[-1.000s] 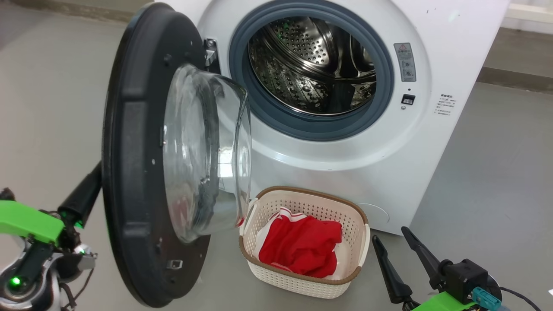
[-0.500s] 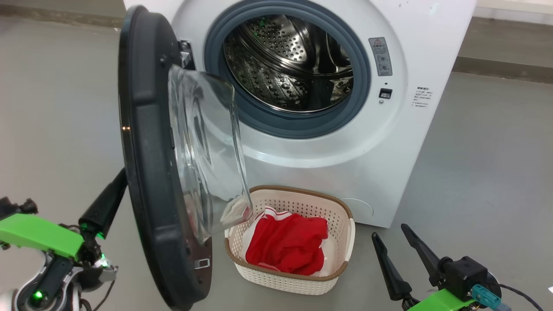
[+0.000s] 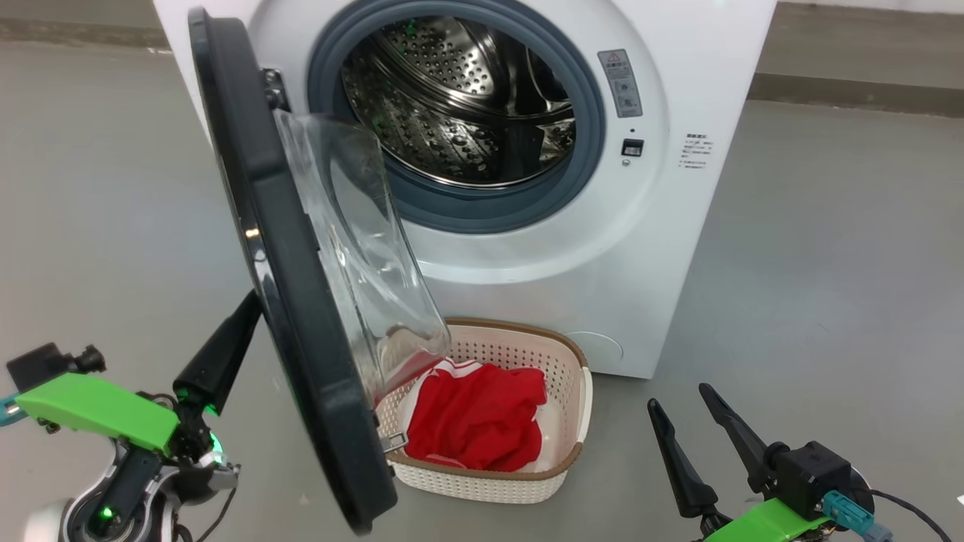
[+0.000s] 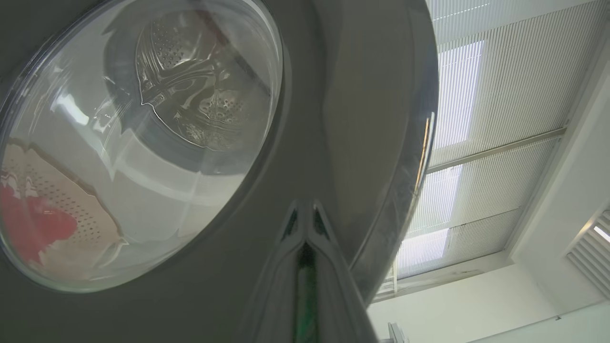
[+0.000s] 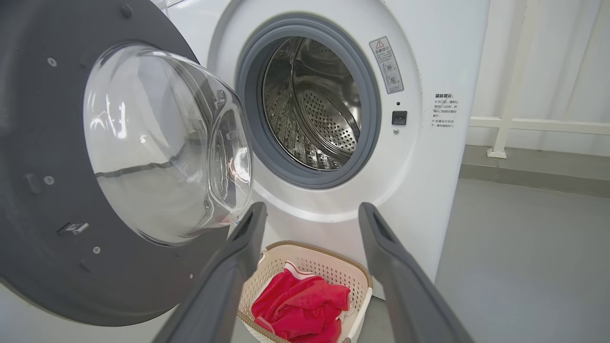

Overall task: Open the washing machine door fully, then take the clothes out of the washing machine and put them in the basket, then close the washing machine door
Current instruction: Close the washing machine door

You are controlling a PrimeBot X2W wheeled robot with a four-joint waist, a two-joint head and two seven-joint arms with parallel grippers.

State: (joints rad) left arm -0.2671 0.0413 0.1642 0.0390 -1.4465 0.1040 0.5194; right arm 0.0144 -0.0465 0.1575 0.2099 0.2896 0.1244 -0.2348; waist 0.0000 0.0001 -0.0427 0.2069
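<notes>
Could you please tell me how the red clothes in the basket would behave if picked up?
The clothes look floppy: they lie crumpled in soft folds in the basket, so they would probably sag and drape. Being matte fabric, they seem unlikely to slip.

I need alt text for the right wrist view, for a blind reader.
A white washing machine stands with its round black door open at left and its steel drum bare. Below, between the fingers of the open right claw, red clothes lie in a cream basket.
</notes>
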